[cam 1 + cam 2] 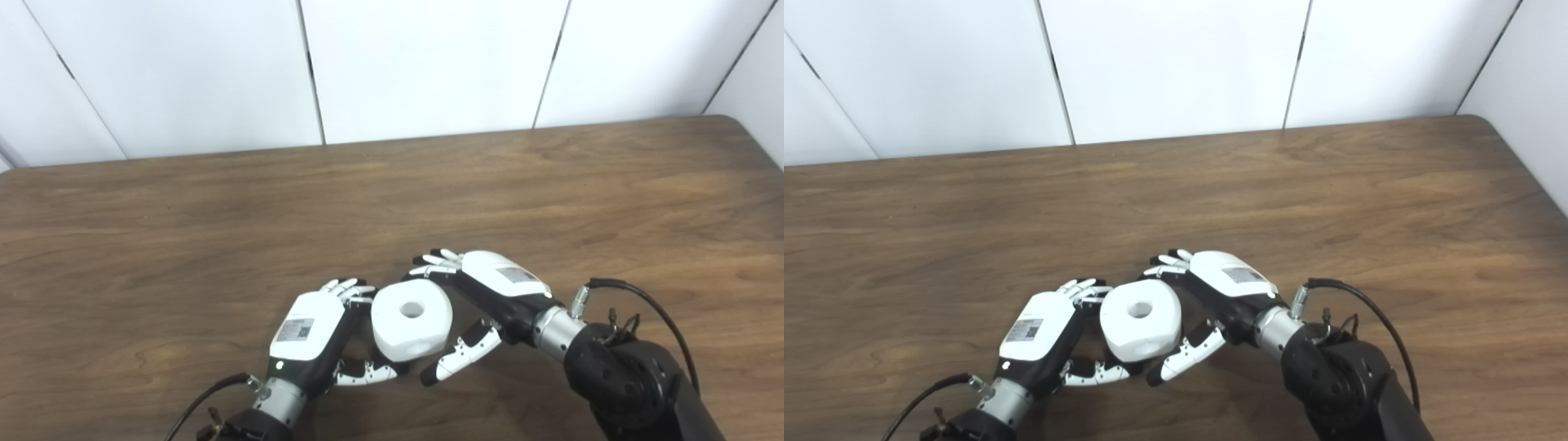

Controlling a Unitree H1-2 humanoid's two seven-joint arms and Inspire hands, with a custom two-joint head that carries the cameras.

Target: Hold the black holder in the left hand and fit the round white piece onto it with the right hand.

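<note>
Both hands' fingers (pixel 429 267) cup round white piece (pixel 411 327); grasp unclear, black holder hidden.

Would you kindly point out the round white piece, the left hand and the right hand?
round white piece (pixel 411 327), left eye view, top face.
left hand (pixel 306 327), left eye view, white back.
right hand (pixel 1228 275), right eye view, white back.

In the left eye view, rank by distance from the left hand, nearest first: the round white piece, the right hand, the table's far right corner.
1. Round white piece: right beside the left hand, against its fingers.
2. Right hand: on the piece's other side.
3. Table's far right corner: farthest, by the wall.
</note>
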